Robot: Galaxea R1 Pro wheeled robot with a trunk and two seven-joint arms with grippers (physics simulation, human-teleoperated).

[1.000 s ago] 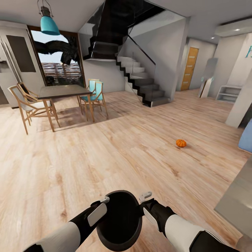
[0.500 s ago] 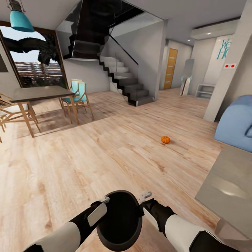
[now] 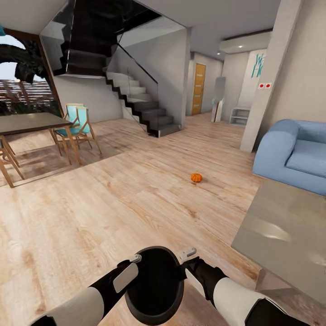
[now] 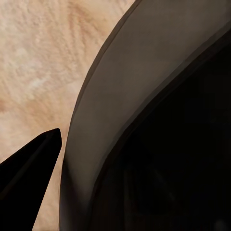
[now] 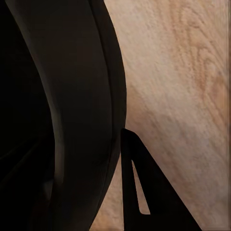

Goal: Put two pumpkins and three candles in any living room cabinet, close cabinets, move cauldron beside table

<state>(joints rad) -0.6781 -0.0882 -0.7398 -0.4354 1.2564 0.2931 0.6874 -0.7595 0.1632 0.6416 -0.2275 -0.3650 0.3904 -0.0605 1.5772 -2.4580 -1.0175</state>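
Black cauldron [image 3: 155, 283] apparently clamped between left gripper [image 3: 134, 259] and right gripper [image 3: 187, 254].

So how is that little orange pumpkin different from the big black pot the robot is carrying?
The pumpkin is small, orange and ribbed; the cauldron is far larger, black and hollow with an open mouth. The pumpkin lies alone on the wood floor, well ahead; the cauldron is held up between the left claw and right claw, one at each side of its rim. Both are roundish.

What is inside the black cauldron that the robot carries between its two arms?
The cauldron looks empty: only its dark inner wall shows. Its deep bottom is too dark to see, so something small there could be hidden.
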